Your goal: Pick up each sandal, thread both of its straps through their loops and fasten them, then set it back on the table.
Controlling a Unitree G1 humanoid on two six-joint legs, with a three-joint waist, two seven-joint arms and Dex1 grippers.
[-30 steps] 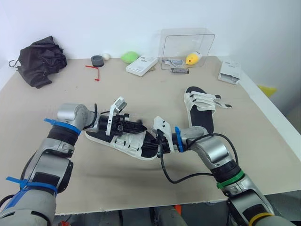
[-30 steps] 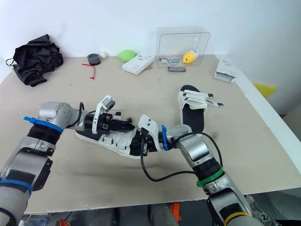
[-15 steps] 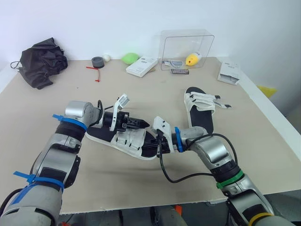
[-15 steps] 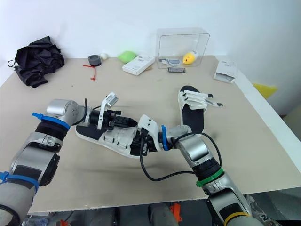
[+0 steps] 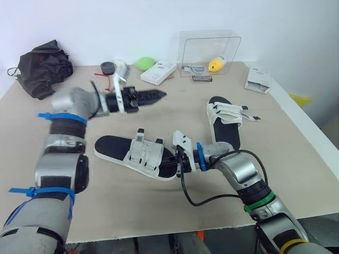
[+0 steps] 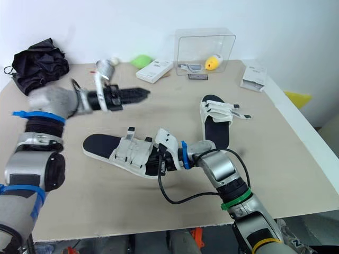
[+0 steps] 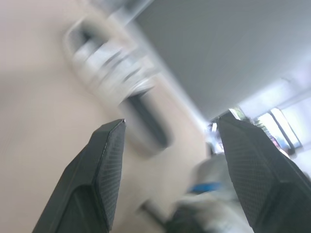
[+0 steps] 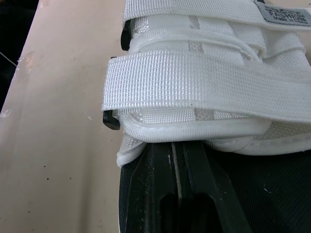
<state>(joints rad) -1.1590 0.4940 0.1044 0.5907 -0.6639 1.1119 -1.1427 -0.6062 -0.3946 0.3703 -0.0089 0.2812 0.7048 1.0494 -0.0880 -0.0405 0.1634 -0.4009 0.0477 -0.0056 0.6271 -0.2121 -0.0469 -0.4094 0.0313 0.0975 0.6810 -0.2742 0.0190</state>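
fingers [image 8: 155, 177] of the right gripper [image 8: 176, 150] sit pressed together under the sandal's [image 5: 114, 147] strap [image 8: 204, 82]; left gripper [image 7: 173, 120], spread and empty, should pinch that strap's end squarely

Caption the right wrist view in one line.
Shut fingers tucked under a strap of the white sandal on the table.

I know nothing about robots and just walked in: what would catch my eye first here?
Two black sandals with white straps on the tan table: the near sandal lies between the arms, with the right gripper shut, its tips at the white straps. The left gripper hovers open above the table, and the far sandal lies apart to the right.
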